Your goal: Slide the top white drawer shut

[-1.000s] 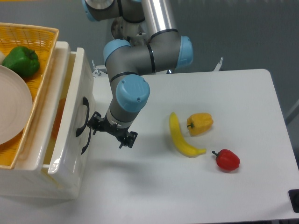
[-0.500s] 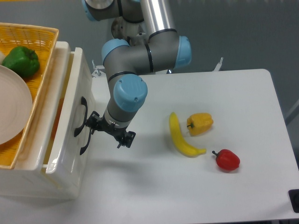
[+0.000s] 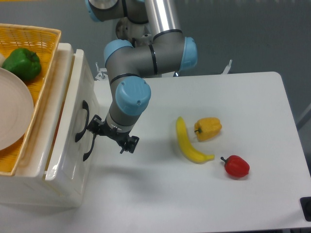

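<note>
The top white drawer (image 3: 68, 127) sticks out only a little from the white cabinet at the left. Its front panel faces right and carries a black curved handle (image 3: 81, 121). Below it the lower drawer's black handle (image 3: 89, 147) shows. My gripper (image 3: 111, 137) is at the end of the blue-jointed arm, pressed up against the top drawer's front beside the handle. Its fingers (image 3: 127, 144) look spread, with nothing between them.
A yellow wicker basket (image 3: 36, 73) on top of the cabinet holds a green pepper (image 3: 22, 63) and a white plate (image 3: 12, 116). On the table lie a banana (image 3: 187, 142), a yellow pepper (image 3: 208, 128) and a red pepper (image 3: 236, 166).
My gripper has moved left, pushing the top drawer's front further into the cabinet. The gap showing the drawer's inside has narrowed.
</note>
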### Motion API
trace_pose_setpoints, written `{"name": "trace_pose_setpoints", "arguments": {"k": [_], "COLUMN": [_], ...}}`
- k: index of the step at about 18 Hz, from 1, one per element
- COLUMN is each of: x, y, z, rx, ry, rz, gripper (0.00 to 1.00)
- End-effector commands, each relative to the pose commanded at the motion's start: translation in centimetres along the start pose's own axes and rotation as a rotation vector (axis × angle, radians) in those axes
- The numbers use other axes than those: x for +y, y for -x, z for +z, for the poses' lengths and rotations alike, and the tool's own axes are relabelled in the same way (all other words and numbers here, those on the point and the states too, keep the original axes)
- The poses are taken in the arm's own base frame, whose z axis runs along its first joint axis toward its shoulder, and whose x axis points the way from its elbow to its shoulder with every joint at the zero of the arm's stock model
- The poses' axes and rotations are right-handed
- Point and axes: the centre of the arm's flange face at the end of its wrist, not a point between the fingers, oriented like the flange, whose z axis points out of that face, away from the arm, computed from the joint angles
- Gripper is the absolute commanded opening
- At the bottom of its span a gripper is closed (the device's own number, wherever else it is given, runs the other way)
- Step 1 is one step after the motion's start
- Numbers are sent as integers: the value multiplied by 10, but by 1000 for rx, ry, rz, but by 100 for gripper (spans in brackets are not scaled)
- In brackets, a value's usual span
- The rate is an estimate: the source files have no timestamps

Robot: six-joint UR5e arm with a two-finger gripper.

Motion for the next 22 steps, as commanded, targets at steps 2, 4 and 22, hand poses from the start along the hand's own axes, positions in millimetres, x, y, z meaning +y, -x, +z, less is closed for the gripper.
{"name": "trace_pose_setpoints", "arguments": {"k": [2,4,22], "x": [0,-1,-1], "y": [-1,-2,1], "z": [0,1,-2], "rx": [1,0,-4], "ry": [2,0,-3], "rz": [1,-9,-3], "gripper": [100,100,100]}}
